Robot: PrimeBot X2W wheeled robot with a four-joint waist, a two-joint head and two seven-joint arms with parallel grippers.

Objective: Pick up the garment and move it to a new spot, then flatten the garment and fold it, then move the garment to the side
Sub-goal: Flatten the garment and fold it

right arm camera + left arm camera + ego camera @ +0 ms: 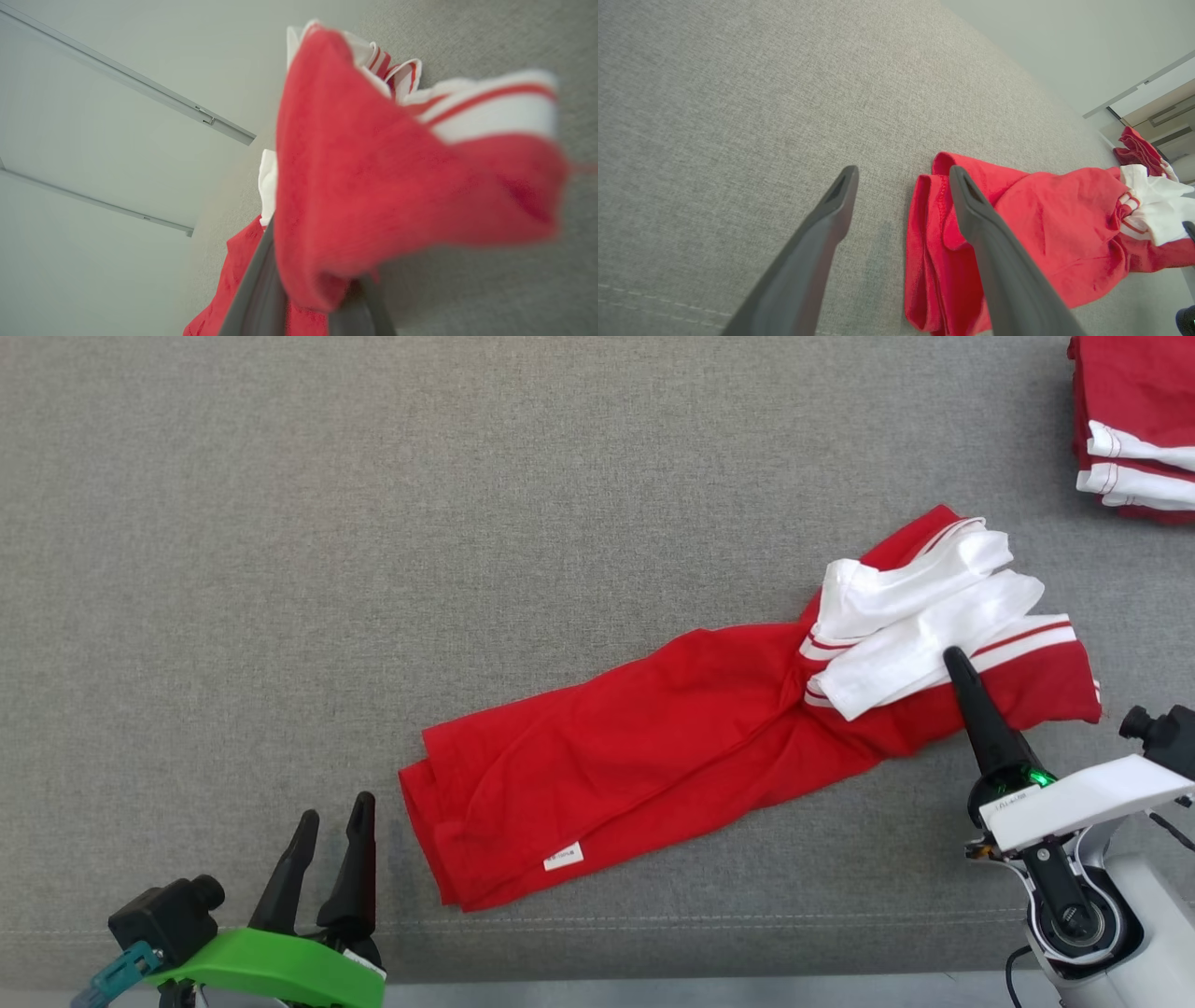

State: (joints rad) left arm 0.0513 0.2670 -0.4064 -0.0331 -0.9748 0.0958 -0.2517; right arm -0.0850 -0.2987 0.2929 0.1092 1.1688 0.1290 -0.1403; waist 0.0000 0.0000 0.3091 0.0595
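Note:
A red garment [672,747] with white sleeves [920,616] lies crumpled in a long diagonal band on the grey fabric surface [373,523]. Its hem end with a small white label [563,856] points to the lower left. My left gripper [336,807] stands open just left of that hem; in the left wrist view one of its fingers [985,233] overlaps the red hem [924,242]. My right gripper [954,658] is at the sleeve end, one dark finger lying on top of the cloth. In the right wrist view red cloth [373,186] bunches between its fingers [259,284], hiding their tips.
A stack of folded red and white garments [1134,429] sits at the far right corner. A stitched seam [653,922] runs along the surface near its front edge. Bare grey fabric stretches to the left and behind the garment.

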